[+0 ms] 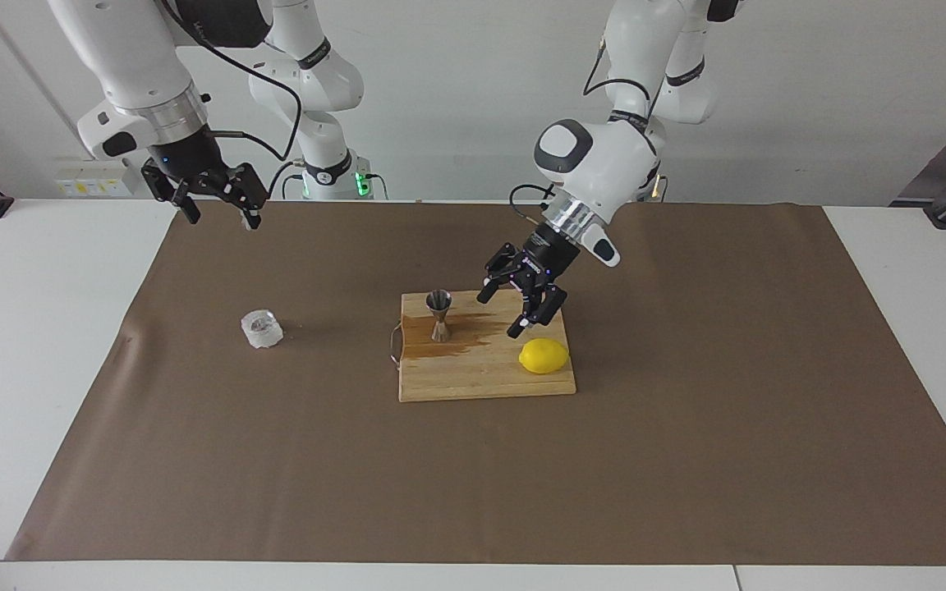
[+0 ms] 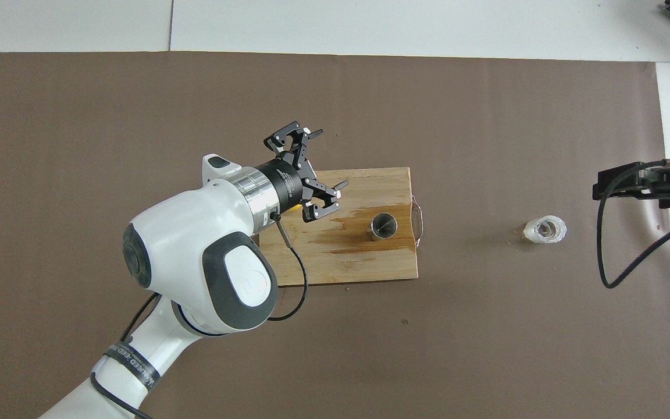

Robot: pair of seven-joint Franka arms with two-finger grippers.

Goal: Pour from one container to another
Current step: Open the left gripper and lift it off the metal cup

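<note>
The clear faceted cup [image 1: 262,328] [image 2: 545,228] stands upright on the brown mat toward the right arm's end. Upright on the wooden cutting board [image 1: 473,379] [image 2: 341,269] is the steel jigger [image 1: 440,316] [image 2: 384,226], with a dark wet stain spread around it. My left gripper [image 1: 504,312] [image 2: 331,158] hangs open and empty over the board, between the jigger and the lemon [image 1: 544,356], touching neither. My right gripper [image 1: 222,217] waits open and empty, raised over the mat's corner by its own base, well apart from the cup.
In the overhead view the left arm's wrist covers most of the lemon on the board. A metal handle [image 2: 418,221] sticks out of the board's edge on the cup's side. A brown mat [image 1: 686,460] covers most of the white table.
</note>
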